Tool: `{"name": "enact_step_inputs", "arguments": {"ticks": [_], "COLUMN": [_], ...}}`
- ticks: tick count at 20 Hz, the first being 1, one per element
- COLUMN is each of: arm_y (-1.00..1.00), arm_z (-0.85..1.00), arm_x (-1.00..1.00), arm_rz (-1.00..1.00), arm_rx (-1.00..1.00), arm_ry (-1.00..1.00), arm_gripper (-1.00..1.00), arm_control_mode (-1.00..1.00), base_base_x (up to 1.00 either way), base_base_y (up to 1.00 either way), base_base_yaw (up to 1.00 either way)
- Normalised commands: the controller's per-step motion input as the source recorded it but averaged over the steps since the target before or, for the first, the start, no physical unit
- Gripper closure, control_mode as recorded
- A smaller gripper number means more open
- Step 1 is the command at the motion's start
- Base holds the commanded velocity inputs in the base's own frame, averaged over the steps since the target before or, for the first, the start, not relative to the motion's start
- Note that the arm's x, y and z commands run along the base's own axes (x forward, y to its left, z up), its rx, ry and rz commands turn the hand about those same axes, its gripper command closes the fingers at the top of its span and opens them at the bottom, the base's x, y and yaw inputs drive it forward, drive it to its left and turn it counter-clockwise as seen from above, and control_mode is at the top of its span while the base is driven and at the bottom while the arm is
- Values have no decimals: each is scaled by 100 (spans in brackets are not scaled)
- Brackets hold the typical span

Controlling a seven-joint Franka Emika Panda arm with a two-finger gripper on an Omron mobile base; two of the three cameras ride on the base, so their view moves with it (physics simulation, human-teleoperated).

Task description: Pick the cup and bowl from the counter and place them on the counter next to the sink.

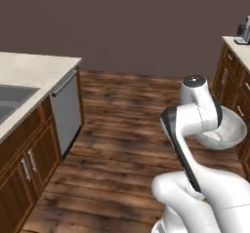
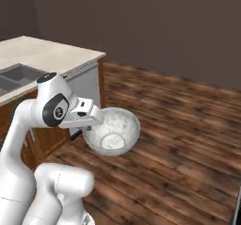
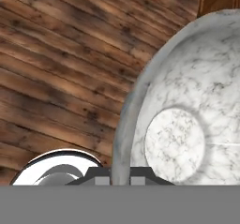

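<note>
So the arm's got the bowl (image 2: 113, 132) up in the air right now, hanging out over the wooden floor (image 2: 179, 125) in the gap between cabinet runs, not resting on anything. The jaws are clamped on its rim: in the hand view the edge of the bowl (image 3: 123, 124) runs straight down between the two dark fingertips (image 3: 98, 175), one either side of the wall, which makes sense since a wide shallow bowl is too broad to grab across, so pinching the lip is the only real option. It's being carried roughly upright with the opening facing up and a bit tilted, probably just how the wrist ended up with an edge grip. The gripper (image 2: 87, 125) sits at the bowl's near-left rim in the right base view. The tabletop (image 1: 34, 68) with the sink (image 1: 12, 98) is off to the left, well apart from the bowl, so I'd guess we're mid-transport with the drop-off beside the basin not yet done. Can't spot the green cup anywhere, so no idea where that stands.
</note>
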Motion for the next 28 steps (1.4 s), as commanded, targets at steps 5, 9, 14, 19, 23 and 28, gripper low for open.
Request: {"name": "enact_step_inputs", "arguments": {"ticks": [5,9,14,19,23,28], "arm_y": [0,0,0,0,0,0], "arm_z": [0,0,0,0,0,0], "arm_x": [0,0,0,0,0,0], "arm_rz": [0,0,0,0,0,0], "arm_rx": [0,0,0,0,0,0], "arm_ry": [0,0,0,0,0,0], "arm_gripper": [100,100,100,100,100,100], "arm_control_mode": [100,100,100,100,100,100], "base_base_x": [7,22,100,100,100,100], "base_base_y": [-12,-18,-51,-79,-100,-94], "base_base_yaw": [86,84,41,35,33,36]}}
